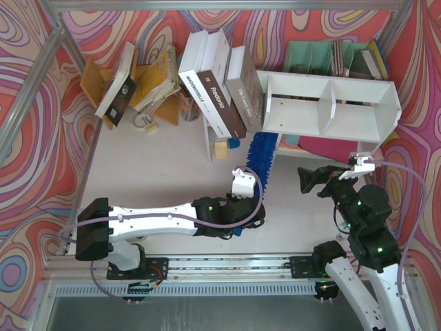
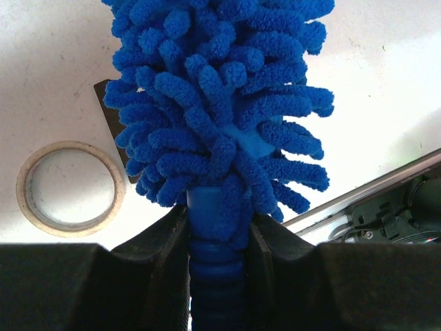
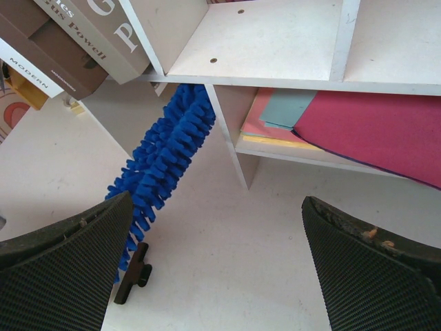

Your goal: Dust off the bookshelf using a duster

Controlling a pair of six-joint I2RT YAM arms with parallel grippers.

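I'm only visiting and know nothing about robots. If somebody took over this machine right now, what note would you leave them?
The left tool is shut on the duster, gripping its handle.
The right tool is open and empty, in front of the bookshelf.
The duster's fluffy head slants into the bookshelf's open space under the books on the left arm's side; I can't tell if it touches.
Done: duster in hand and brought to the shelf.
Left: sweep both compartments and the top.
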